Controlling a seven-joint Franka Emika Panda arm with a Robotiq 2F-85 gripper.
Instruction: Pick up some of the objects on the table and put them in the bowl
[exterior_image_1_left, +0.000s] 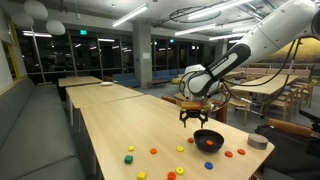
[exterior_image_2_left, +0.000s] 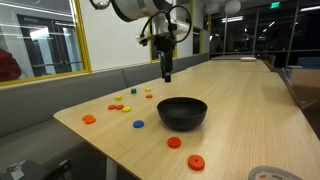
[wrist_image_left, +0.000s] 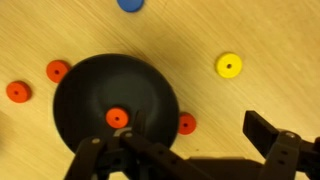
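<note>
Wrist view, closest to the lens: pincer (wrist_image_left: 172, 138), its two fingers (wrist_image_left: 262, 130) wide apart, nothing between them, touching nothing. It hangs over the bowl (wrist_image_left: 85, 90); in an exterior view it sits clear above the rim (exterior_image_1_left: 193, 118).

One orange disc (wrist_image_left: 117, 117) lies inside the bowl, toward 6 o'clock of its floor.

On the table (wrist_image_left: 200, 30), read from the bowl:
- yellow disc (wrist_image_left: 229, 66) at 2 o'clock
- blue disc (wrist_image_left: 130, 4) at 12
- red discs (wrist_image_left: 58, 71) at 9, two of them
- another red one at 4, touching the rim or just beside it; cannot tell which

Judgement: the discs look light, rigid, flat and low, and likely to skid on smooth wood. Best hold is across the diameter, tips lowered to the tabletop. The yellow disc has free space all round, so it is the easiest candidate.
</note>
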